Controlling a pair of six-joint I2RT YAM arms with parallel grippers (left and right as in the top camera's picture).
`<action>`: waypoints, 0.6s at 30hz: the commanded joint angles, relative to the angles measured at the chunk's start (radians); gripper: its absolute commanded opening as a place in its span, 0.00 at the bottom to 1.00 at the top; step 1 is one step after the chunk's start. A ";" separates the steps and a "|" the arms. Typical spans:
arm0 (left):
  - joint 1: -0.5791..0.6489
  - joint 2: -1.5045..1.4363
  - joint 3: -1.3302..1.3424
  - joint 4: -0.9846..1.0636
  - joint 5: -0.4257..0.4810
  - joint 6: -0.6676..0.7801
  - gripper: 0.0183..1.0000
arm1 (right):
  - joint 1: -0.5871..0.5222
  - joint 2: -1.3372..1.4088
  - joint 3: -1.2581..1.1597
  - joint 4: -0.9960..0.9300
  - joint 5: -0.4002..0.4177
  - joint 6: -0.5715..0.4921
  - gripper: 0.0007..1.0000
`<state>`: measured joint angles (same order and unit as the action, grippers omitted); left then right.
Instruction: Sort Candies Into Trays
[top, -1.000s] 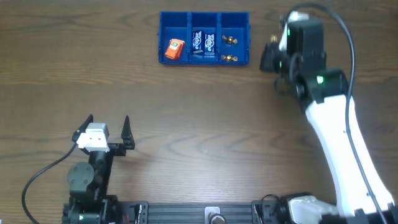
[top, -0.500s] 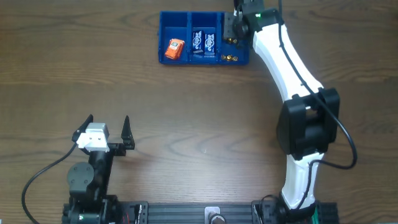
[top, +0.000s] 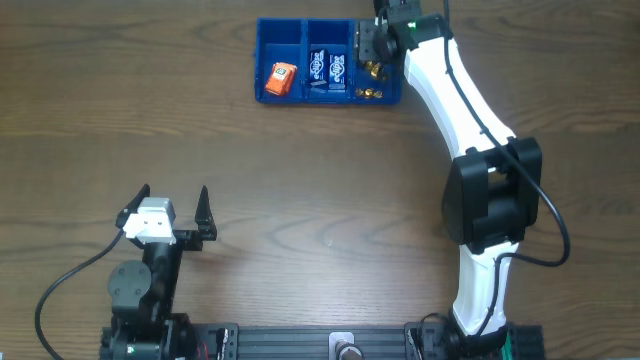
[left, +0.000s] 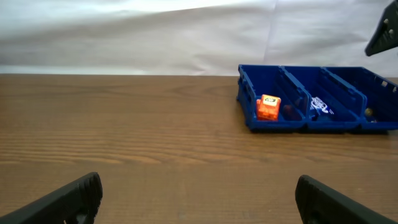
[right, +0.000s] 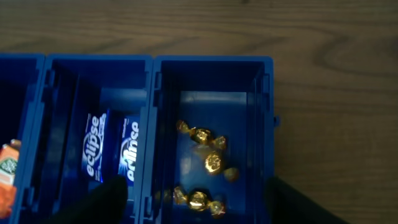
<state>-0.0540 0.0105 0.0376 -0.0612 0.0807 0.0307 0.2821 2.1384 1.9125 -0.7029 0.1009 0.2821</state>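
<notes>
A blue tray (top: 268, 28) with three compartments lies at the far middle of the table. Its left compartment holds an orange candy box (top: 283, 78), also visible in the left wrist view (left: 268, 107). Two blue gum packs (right: 111, 149) lie in the middle compartment. Several gold-wrapped candies (right: 212, 163) lie in the right compartment. My right gripper (top: 375, 45) hovers over that right compartment, open (right: 199, 204), with nothing between its fingers. My left gripper (top: 174, 198) stands open and empty (left: 199, 208) near the table's front left, far from the tray.
Bare wooden table (top: 330, 160) stretches between the tray and the arms' bases. The right arm's white link (top: 455, 95) runs from the tray's right end down toward its base.
My right arm swung left from beside the tray's right end to above its right compartment, then settled slightly. The left arm has not moved.
</notes>
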 joint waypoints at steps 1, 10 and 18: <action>0.004 -0.006 -0.031 -0.012 0.014 0.011 1.00 | 0.008 -0.064 0.021 -0.018 0.034 -0.047 0.87; 0.004 -0.006 -0.031 -0.012 0.014 0.011 1.00 | -0.065 -0.771 -0.605 0.163 0.131 -0.127 1.00; 0.004 -0.006 -0.031 -0.012 0.014 0.011 1.00 | -0.201 -1.524 -1.255 0.286 0.058 -0.127 1.00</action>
<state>-0.0540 0.0101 0.0376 -0.0612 0.0807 0.0311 0.1436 0.7887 0.8509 -0.4431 0.2085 0.1707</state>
